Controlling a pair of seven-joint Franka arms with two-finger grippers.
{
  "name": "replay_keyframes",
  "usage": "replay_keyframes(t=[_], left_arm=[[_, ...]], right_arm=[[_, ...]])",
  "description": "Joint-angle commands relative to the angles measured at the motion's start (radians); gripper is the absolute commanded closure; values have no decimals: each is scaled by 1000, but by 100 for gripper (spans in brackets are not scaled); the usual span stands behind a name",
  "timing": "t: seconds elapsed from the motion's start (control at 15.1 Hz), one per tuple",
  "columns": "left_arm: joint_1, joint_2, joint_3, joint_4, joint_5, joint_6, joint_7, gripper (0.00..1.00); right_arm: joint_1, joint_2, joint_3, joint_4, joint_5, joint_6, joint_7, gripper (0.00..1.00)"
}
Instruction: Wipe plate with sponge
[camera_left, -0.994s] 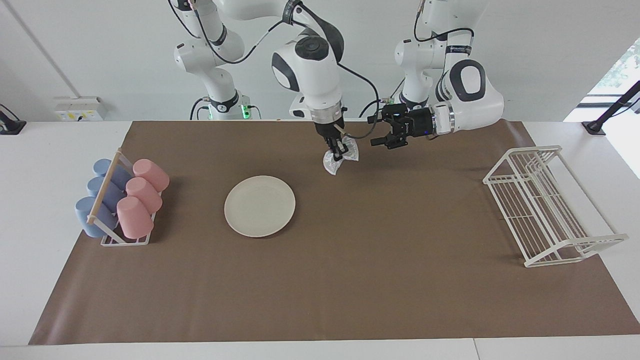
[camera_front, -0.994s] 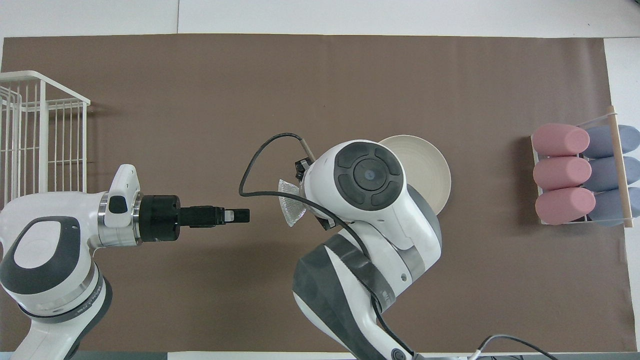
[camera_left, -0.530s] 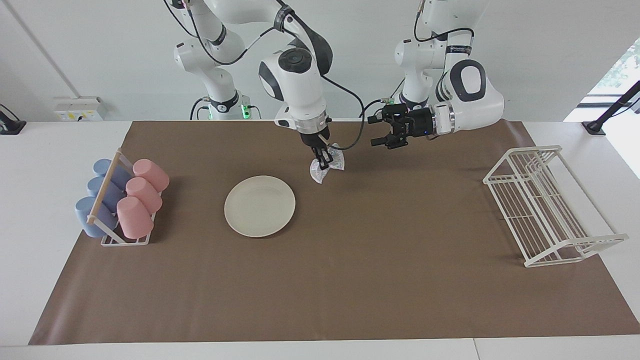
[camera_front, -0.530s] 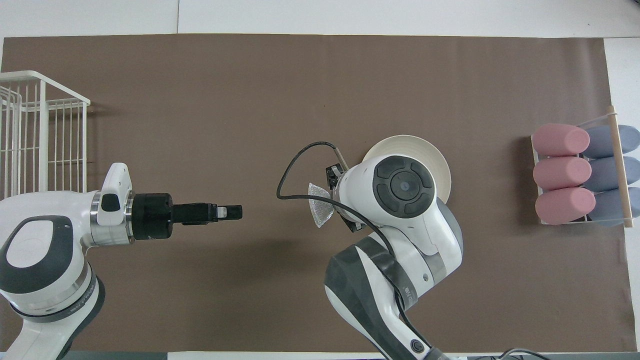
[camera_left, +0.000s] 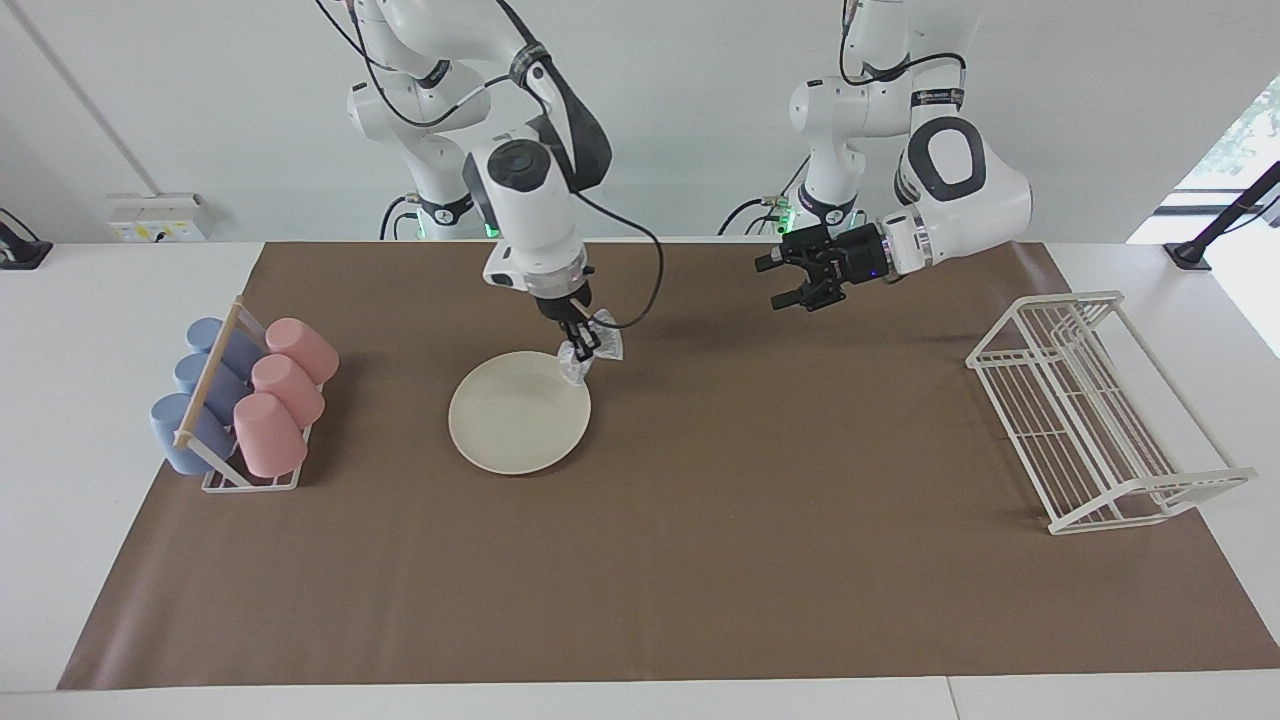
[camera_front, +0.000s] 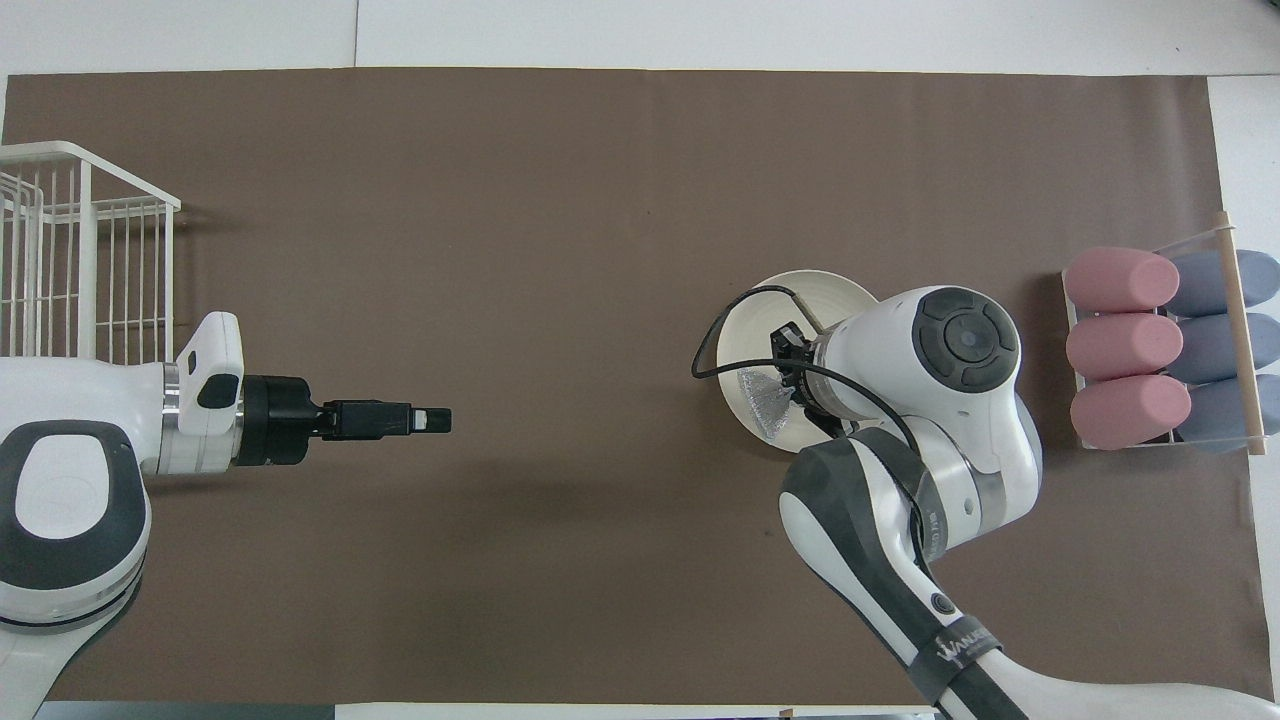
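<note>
Fingers of the right gripper (camera_left: 580, 348) pinch the silvery, wrinkly mesh sponge (camera_left: 580, 362) over the round cream-white plate's (camera_left: 510, 420) rim, poised to wipe; the left gripper (camera_left: 790, 283) waits over the table, fingers spread.

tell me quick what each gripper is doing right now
Left gripper: open, empty, over the brown mat.
Right gripper: shut on the silvery-grey mesh sponge, over the round cream-white plate's rim.

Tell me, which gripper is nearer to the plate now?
Right. The right gripper, shut on the sponge, is over the plate's rim; the left gripper, open, waits apart above the mat.
</note>
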Motion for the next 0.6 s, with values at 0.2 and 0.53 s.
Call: replay_keyframes(t=[0.2, 0.53], left_arm=[[12, 4, -8, 81, 398, 51, -187, 0], [21, 27, -6, 132, 586, 51, -235, 0]], right_arm=[[-2, 72, 11, -35, 17, 109, 13, 100], [-3, 107, 11, -33, 17, 128, 14, 100]])
